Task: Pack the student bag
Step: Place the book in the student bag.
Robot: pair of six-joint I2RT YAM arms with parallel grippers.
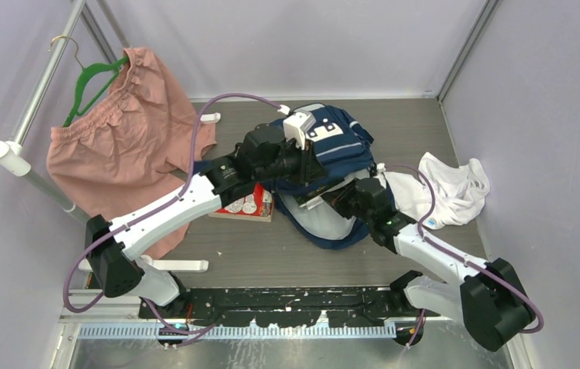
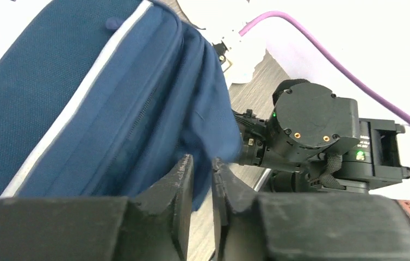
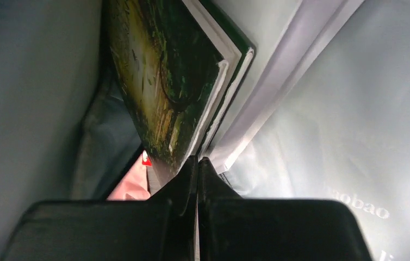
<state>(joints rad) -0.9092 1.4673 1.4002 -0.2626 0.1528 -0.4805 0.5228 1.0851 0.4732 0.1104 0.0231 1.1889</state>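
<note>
L pincer nips student bag rim; R pincer fully closed inside, by green book.

Only one word can be read: pale lettering printed on the grey lining of the student bag, low on the right of the right wrist view. It reads "aobao", with a faint letter before it that may be a "b". Beneath it, at the bottom edge, sit the tops of further letters, too cropped to read. The black motor housing in the left wrist view carries small white print beside a green light — too tiny to make out. The red box on the worktop bears round white marks — illegible from above.
</note>
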